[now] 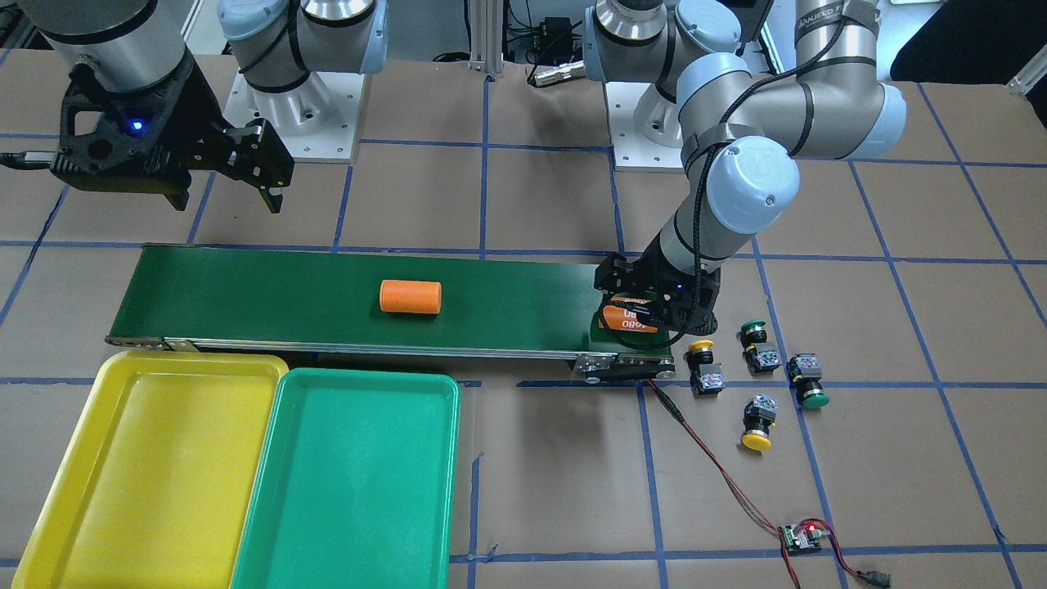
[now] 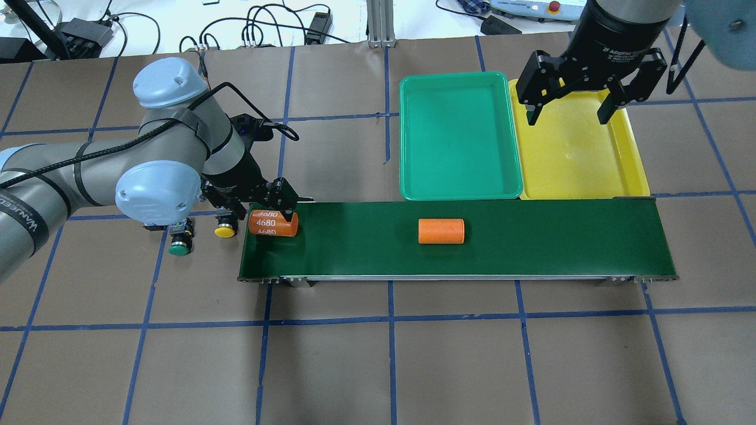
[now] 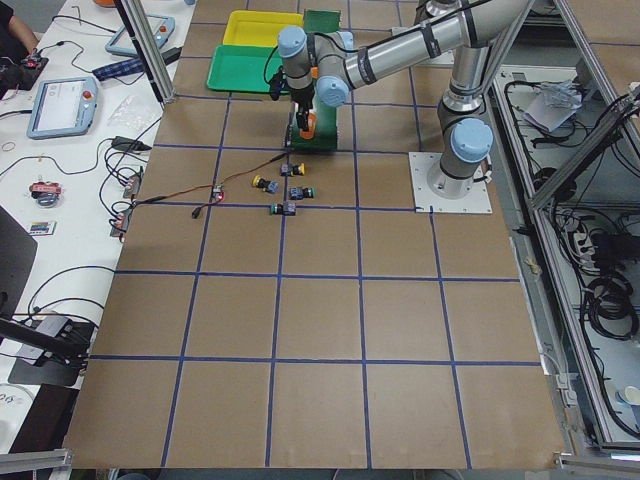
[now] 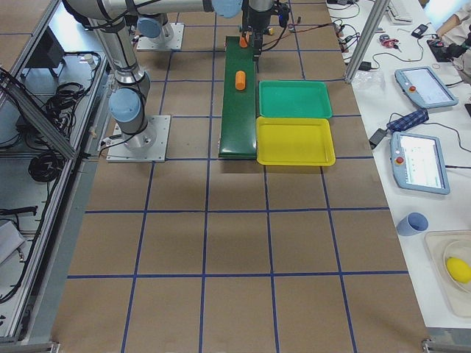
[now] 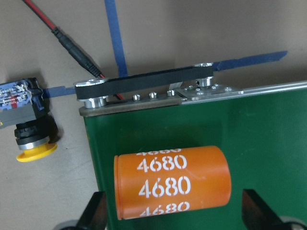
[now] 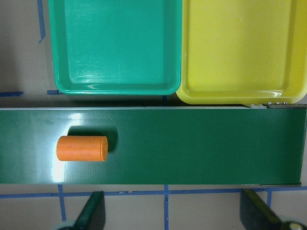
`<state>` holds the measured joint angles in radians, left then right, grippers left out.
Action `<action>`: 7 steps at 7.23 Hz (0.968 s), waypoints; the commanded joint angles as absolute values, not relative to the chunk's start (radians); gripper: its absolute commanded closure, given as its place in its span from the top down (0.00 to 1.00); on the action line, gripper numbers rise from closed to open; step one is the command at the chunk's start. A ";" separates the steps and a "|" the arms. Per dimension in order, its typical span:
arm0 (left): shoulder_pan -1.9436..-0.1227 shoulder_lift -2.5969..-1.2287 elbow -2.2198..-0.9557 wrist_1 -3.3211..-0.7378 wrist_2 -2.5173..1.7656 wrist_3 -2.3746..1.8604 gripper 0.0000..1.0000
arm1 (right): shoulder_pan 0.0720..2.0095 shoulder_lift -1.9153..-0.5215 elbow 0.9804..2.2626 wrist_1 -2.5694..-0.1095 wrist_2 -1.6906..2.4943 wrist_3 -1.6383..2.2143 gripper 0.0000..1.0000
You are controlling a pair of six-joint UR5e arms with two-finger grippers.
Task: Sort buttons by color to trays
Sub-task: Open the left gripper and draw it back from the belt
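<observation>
Sorting has not begun: yellow tray and green tray lie bare just beyond the right gripper's wide, empty jaws; four buttons sit beside the left gripper, whose open jaws straddle an orange cylinder without touching it

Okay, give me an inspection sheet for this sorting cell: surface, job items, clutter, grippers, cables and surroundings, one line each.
Surface: brown paper-covered table with a blue tape grid; no spills seen.
Job's things: two yellow-capped push-buttons and two green-capped push-buttons lie on the table past the belt's end; yellow plastic tray and green plastic tray hold nothing.
Clutter: orange cylinder printed 4680 and plain orange cylinder, both on the dark-green conveyor belt.
Grippers: left gripper jaws open, straddling the printed cylinder with gaps either side; right gripper open, empty, held high.
Cables: red-and-black wire runs from the belt's end to a small circuit board.
Surroundings: operator benches with touchscreen pendants.
</observation>
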<state>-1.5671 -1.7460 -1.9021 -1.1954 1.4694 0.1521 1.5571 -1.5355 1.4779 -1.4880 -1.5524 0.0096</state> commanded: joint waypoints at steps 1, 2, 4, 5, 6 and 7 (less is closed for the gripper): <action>-1.557 -1.720 -1.869 -1.219 1.477 0.152 1.00 | 1.557 -1.536 1.479 -1.488 -1.552 0.011 1.00; -1.531 -1.707 -1.814 -1.259 1.489 0.156 1.00 | 1.557 -1.536 1.477 -1.488 -1.552 0.009 1.00; -1.388 -1.735 -1.723 -1.290 1.509 0.187 1.00 | 1.559 -1.536 1.479 -1.488 -1.555 0.009 1.00; -1.320 -1.747 -1.718 -1.275 1.511 0.243 1.00 | 1.557 -1.536 1.479 -1.488 -1.555 0.009 1.00; -1.252 -1.756 -1.721 -1.273 1.512 0.311 1.00 | 1.557 -1.536 1.479 -1.488 -1.555 0.011 1.00; -1.188 -1.782 -1.727 -1.238 1.514 0.436 1.00 | 1.557 -1.536 1.479 -1.488 -1.557 0.009 1.00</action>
